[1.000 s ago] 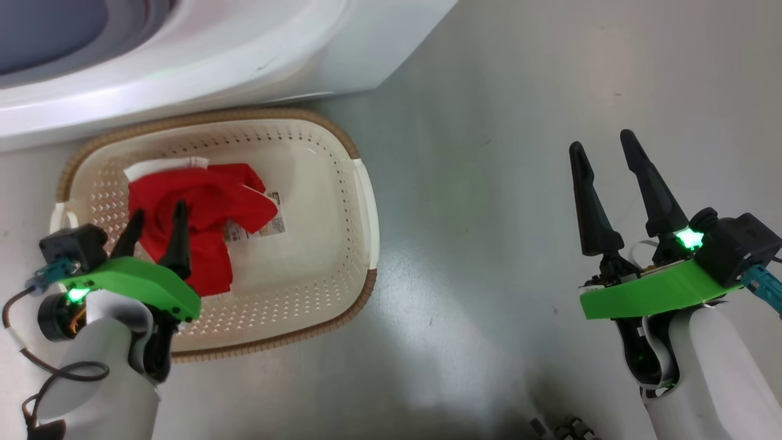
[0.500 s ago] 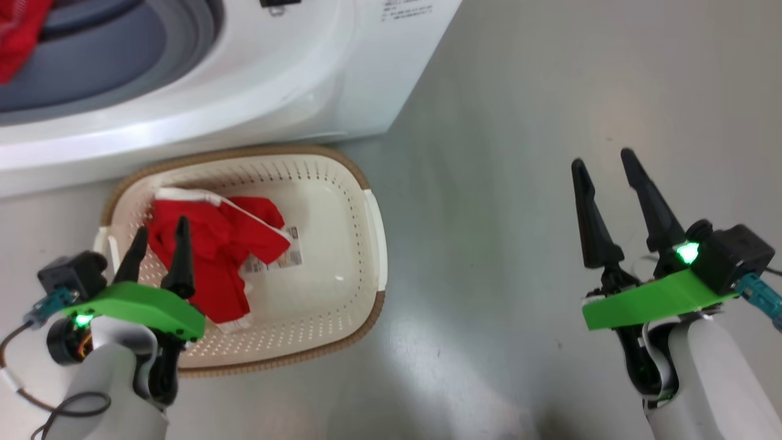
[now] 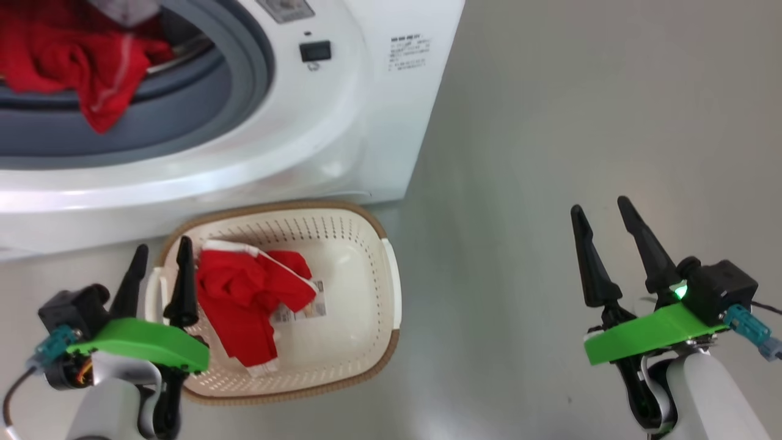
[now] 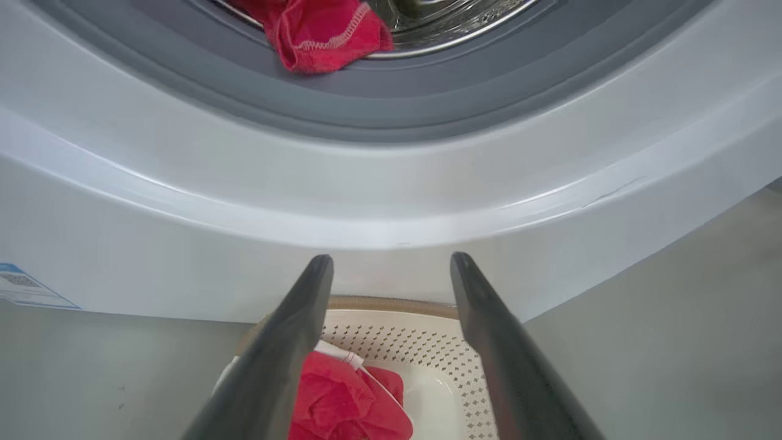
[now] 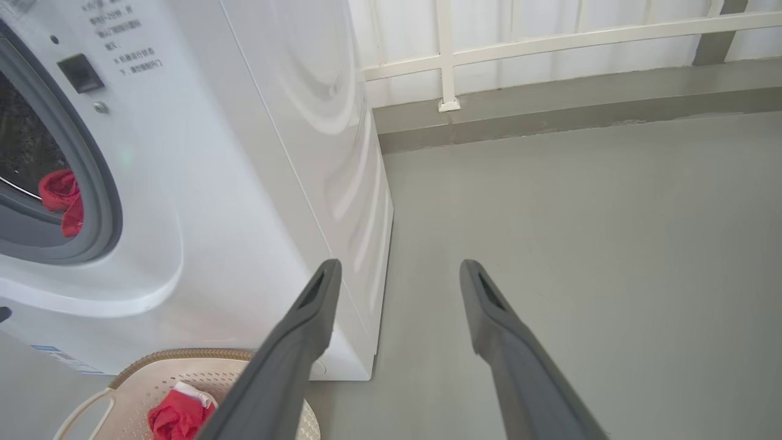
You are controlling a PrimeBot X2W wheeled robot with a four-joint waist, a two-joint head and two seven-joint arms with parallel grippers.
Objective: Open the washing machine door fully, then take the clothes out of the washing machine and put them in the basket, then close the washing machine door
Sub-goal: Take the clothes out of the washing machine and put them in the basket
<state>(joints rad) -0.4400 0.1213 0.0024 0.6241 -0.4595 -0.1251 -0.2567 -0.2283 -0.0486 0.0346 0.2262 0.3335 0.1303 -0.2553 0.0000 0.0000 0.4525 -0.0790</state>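
The left gripper [image 3: 163, 244] is hanging with its two dark fingers spread wide and nothing between them. Its tips are pointing toward the washing machine [image 3: 342, 122] at the left end of the basket [image 3: 275, 208]. In the left wrist view those fingers [image 4: 281, 342] are framing the basket's perforated wall.

The basket is standing on the floor [image 3: 550, 122], close against the foot of the machine's front and near its right front corner. Inside it a red garment [image 3: 244, 293] with white trim is lying crumpled toward the left end, partly covering a paper label [image 3: 302, 310] on the bottom. Beyond it, more red clothes [image 3: 67, 61] are lying in the steel drum [image 4: 440, 24], and one fold is draping down onto the grey gasket [image 3: 244, 79].

The right gripper [image 3: 600, 205] is hovering over the floor at the robot's right, well apart from the basket. Its fingers are also standing wide and gripping nothing. Both pale forearms are rising from the bottom edge of the head view, each carrying a green plate behind its fingers. In the right wrist view the fingers are pointing past the machine's right side toward a white railing [image 5: 446, 55] at the floor's far edge.
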